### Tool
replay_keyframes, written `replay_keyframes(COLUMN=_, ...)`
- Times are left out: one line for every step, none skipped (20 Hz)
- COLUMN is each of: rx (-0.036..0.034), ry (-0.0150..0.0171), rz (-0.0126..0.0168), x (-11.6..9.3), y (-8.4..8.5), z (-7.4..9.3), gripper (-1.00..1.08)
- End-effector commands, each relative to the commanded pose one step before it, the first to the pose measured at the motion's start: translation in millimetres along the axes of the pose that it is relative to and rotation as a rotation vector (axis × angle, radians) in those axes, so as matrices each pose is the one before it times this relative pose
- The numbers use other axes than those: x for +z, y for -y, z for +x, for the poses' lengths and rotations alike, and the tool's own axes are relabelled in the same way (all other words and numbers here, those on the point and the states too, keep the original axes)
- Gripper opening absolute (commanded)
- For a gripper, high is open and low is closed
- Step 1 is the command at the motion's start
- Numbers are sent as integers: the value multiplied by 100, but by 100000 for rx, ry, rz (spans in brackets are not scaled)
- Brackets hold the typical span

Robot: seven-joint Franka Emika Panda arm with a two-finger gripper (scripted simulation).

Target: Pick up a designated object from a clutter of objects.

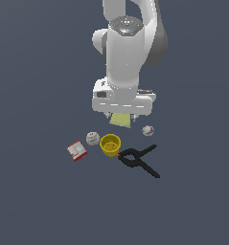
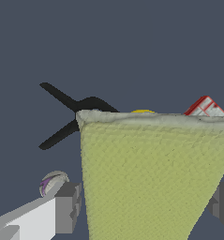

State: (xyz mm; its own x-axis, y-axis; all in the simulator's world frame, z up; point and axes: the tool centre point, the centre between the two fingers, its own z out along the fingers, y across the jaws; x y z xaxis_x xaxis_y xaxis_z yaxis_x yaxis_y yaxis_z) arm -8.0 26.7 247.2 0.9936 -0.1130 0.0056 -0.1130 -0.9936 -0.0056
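I have the claw (image 1: 120,115) clamped on the pale green square (image 1: 121,120), which hangs between its fingers (image 2: 66,208), with the yellow cup (image 1: 110,145) and black clamp (image 1: 140,160) below it

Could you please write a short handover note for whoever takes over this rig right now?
Gripper: shut on the pale yellow-green cloth, fingers on either side of it.
Cloth: directly under the hand, apparently lifted, behind the yellow cup.
Rest of the clutter lies on the floor: baseball, red-white box, black clamp, small whitish ball.
Done: grasp made.
Left: confirm the lift clears the clutter.
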Motion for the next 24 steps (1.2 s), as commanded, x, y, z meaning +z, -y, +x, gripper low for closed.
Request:
replay_keyframes(rx=7, ry=87, rz=3, x=-2625, y=-1199, z=251, gripper=-100)
replay_keyframes(rx=0, ry=0, rz=0, x=-1030, y=-466, z=108, gripper=-100)
replay_keyframes(rx=41, ry=72, rz=-51, x=-985, y=-474, z=134, gripper=-100)
replay_keyframes(rx=30, ry=48, rz=-40, x=-991, y=-468, z=130, gripper=-100)
replay_keyframes(rx=0, ry=0, rz=0, x=-983, y=-448, z=114, gripper=-100)
replay_keyframes(rx=42, ry=62, rz=-63, x=-894, y=-428, z=134, gripper=-100)
replay_keyframes(rx=0, ry=0, rz=0, x=-877, y=-402, z=110, gripper=-100)
replay_keyframes(rx=50, ry=70, rz=-83, x=-781, y=-378, z=134, gripper=-100)
replay_keyframes(rx=0, ry=0, rz=0, x=-769, y=-354, z=106, gripper=-100)
replay_keyframes(rx=39, ry=54, rz=-72, x=-684, y=-327, z=124, gripper=-100)
replay_keyframes(rx=0, ry=0, rz=0, x=-663, y=-307, z=100, gripper=-100)
replay_keyframes(rx=38, ry=51, rz=-74, x=-580, y=-277, z=116, gripper=-100)
replay_keyframes(rx=0, ry=0, rz=0, x=-558, y=-259, z=91, gripper=-100)
replay_keyframes(rx=25, ry=35, rz=-54, x=-484, y=-228, z=100, gripper=-100)
replay_keyframes(rx=0, ry=0, rz=0, x=-451, y=-210, z=81, gripper=-100)
replay_keyframes(rx=0, ry=0, rz=0, x=-399, y=-185, z=76, gripper=-100)
replay_keyframes(rx=33, ry=48, rz=-78, x=-318, y=-149, z=90, gripper=-100)
replay_keyframes(rx=0, ry=0, rz=0, x=-294, y=-136, z=64, gripper=-100)
replay_keyframes(rx=0, ry=0, rz=0, x=-243, y=-113, z=57, gripper=-100)
replay_keyframes(rx=0, ry=0, rz=0, x=-192, y=-89, z=49, gripper=-100)
replay_keyframes(rx=0, ry=0, rz=0, x=-145, y=-67, z=40, gripper=-100)
replay_keyframes(rx=0, ry=0, rz=0, x=-101, y=-47, z=29, gripper=-100)
replay_keyframes(rx=16, ry=34, rz=-58, x=-39, y=-13, z=32, gripper=-100)
replay_keyframes(rx=0, ry=0, rz=0, x=-19, y=-9, z=6, gripper=-100)
